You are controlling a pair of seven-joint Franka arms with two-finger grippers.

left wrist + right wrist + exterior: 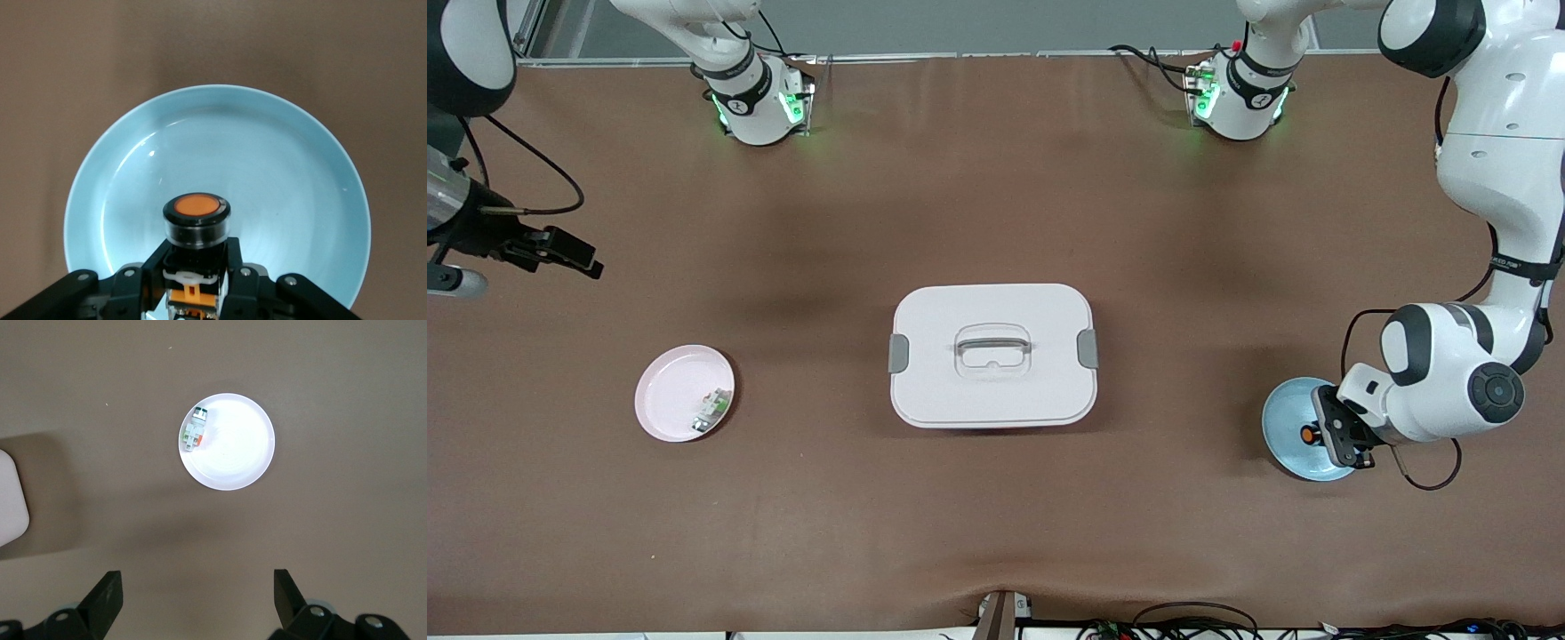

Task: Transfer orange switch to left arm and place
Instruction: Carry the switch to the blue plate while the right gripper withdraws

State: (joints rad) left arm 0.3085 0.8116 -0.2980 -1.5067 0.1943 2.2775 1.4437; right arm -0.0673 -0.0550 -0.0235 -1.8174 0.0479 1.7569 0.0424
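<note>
Moving with my right end effector [193, 600] spread apart above the tabletop near the pink plate [660, 402], I risk clipping the box [992, 356] between us; my left end effector [198, 283] pinches the orange switch [197, 217] over the blue plate [280, 160], and a tilted grip could slip.

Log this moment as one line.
left tool: shut on switch over blue plate | right tool: open, moving above table | box: mid-table, untouched

orange switch [197, 220]: black body, orange cap | over blue plate [280, 167] | box [992, 356]: lidded, table centre
</note>
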